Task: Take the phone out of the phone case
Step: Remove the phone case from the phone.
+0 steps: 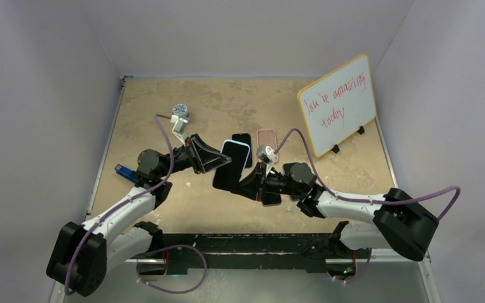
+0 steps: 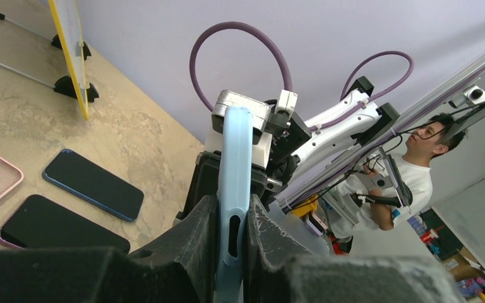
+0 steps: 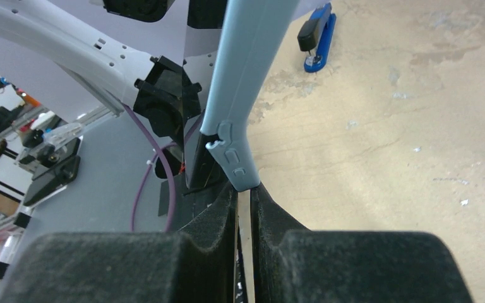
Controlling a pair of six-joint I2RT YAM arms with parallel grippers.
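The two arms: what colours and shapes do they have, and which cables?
The left arm and right arm have white shells with black joints and black bases. A purple cable loops along each. The fingers are black, wedge-shaped and rough-surfaced.

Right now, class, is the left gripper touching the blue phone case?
Touching. The left wrist view shows the left gripper with both pads pressed against the blue phone case, no gap.
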